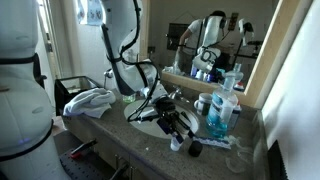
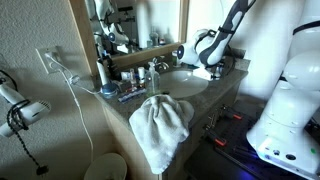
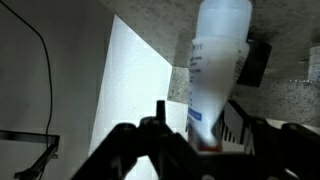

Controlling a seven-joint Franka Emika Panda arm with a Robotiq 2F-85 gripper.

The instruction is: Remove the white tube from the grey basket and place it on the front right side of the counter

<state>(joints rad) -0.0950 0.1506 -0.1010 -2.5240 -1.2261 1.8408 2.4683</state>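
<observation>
In the wrist view my gripper [image 3: 205, 140] is opening around the white tube [image 3: 215, 60], which has blue print and points away from the camera over the speckled counter [image 3: 290, 100]. In an exterior view the gripper [image 1: 177, 128] hangs low over the counter's [image 1: 235, 160] front part, just past the oval sink [image 1: 148, 122], with the tube's white end [image 1: 176, 145] below the fingers. In an exterior view the gripper [image 2: 214, 66] is at the far side of the sink [image 2: 185, 82]. I cannot make out the grey basket.
A clear pump bottle of blue liquid [image 1: 221, 112] and other bottles stand by the mirror. A crumpled white towel [image 1: 90, 101] lies on the counter's other end and shows in an exterior view [image 2: 160, 128]. A dark block [image 3: 255, 65] lies beside the tube.
</observation>
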